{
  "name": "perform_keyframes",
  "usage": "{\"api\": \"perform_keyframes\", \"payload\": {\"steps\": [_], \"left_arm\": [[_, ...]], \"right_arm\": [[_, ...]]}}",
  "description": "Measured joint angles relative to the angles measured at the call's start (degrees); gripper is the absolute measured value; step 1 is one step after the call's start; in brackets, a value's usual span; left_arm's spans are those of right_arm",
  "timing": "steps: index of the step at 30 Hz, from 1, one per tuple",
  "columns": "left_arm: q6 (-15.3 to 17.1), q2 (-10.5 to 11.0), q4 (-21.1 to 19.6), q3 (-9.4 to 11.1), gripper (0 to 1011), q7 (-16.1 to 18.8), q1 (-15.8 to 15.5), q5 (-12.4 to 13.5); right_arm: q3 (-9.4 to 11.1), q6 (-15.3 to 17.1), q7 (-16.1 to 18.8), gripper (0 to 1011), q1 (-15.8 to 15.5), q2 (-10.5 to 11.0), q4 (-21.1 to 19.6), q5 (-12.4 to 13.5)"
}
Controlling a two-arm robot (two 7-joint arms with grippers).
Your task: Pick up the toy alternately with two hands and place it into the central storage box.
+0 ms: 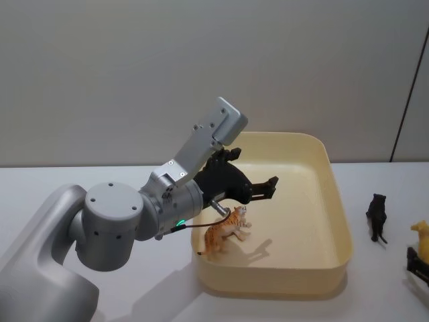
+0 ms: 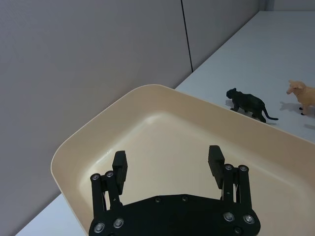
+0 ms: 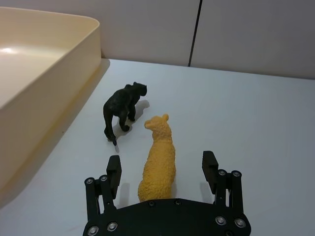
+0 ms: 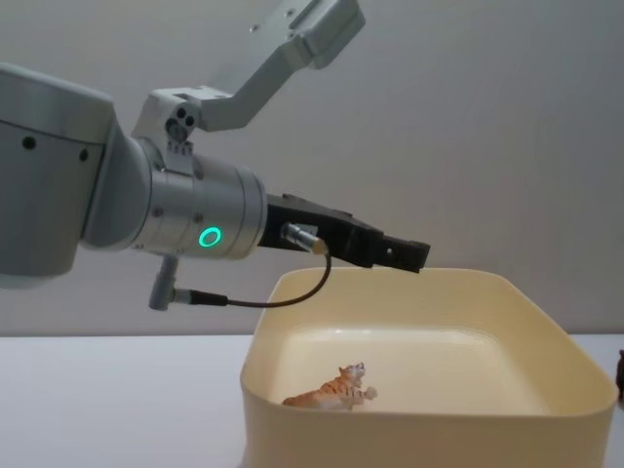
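So: L gripper (image 2: 167,160) hovers over storage box (image 1: 268,280), fingers apart, empty; tiger toy (image 1: 226,233) lies inside. R gripper (image 3: 161,164), fingers apart, is lined up on yellow llama (image 3: 158,157) on desk (image 3: 246,113). Prob R's turn: lower, close, w/o nudging black panther (image 3: 122,105).

Three toy animals (image 1: 225,233) (image 1: 377,216) (image 3: 160,157), one tub (image 1: 339,201), two grippers (image 2: 167,156) (image 3: 161,161).

Chest view: lower part of tiger figure (image 4: 331,388) is masked by near wall of storage box (image 4: 419,434); black figure (image 4: 620,366) is cut by right edge | Head view: yellow figure (image 1: 421,231) is cut by right edge; dark item (image 1: 417,263) below it is cropped, not identified | Right wrist view: yellow figure's hindquarters are covered by body of right tool (image 3: 161,160); storage box is cropped at edge
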Motion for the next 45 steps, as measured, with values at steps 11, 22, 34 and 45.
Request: {"api": "perform_keyframes", "payload": {"steps": [11, 22, 34, 45], "left_arm": [[0.00, 0.00, 0.00, 0.00, 1001, 0.00, 0.00, 0.00], [0.00, 0.00, 0.00, 0.00, 1001, 0.00, 0.00, 0.00], [0.00, 0.00, 0.00, 0.00, 1001, 0.00, 0.00, 0.00], [0.00, 0.00, 0.00, 0.00, 1001, 0.01, 0.00, 0.00]], "right_arm": [[-1.13, 2.01, 0.63, 880, 2.16, -1.90, 2.75, -0.93], [-1.55, 2.70, 0.85, 560, 2.95, -2.57, 3.73, -1.28], [-1.61, 1.68, 1.74, 305, 3.24, -2.88, 3.37, -1.48], [-1.58, -0.70, 5.18, 305, 5.06, -3.41, -0.37, -1.08]]}}
